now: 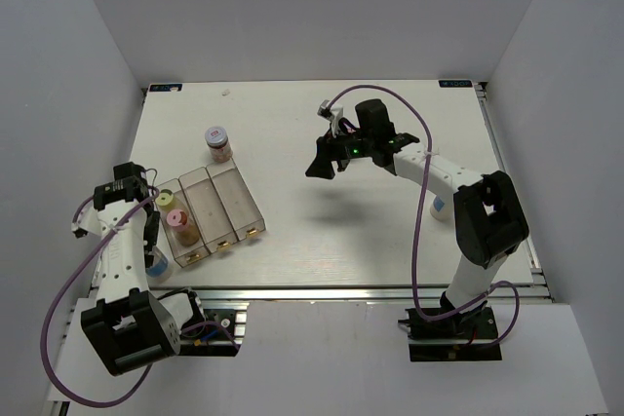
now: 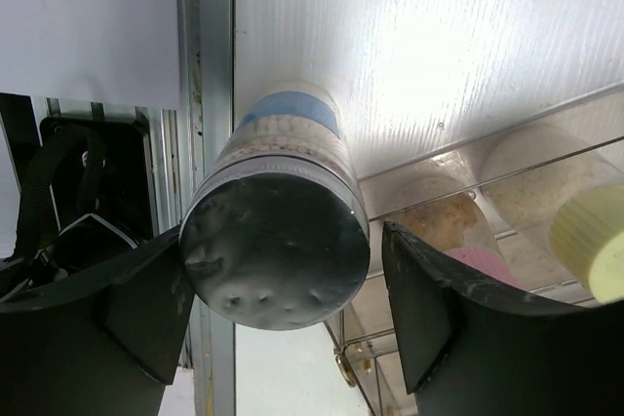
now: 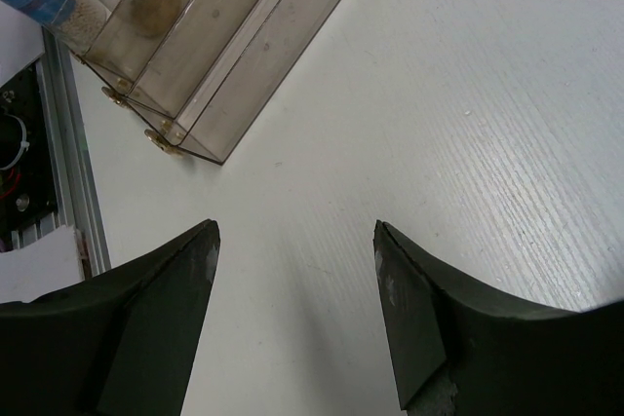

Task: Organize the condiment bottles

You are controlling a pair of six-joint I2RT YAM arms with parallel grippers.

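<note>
Silver-lidded jar (image 2: 273, 245) sits inside the spread left pincer (image 2: 283, 236) — right pincer (image 3: 294, 231), arm outstretched, hovers agape, empty.

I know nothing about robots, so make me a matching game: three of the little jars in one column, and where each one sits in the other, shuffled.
Jars
1. silver-lidded jar
2. yellow-lidded jar
3. jar with the greyish-pink lid

Places
A. standing alone on the table, beyond the clear tray
B. between the left arm's jaws, near the table's edge
C. in the tray's leftmost compartment

Pairs: 1-B, 2-C, 3-A
</note>
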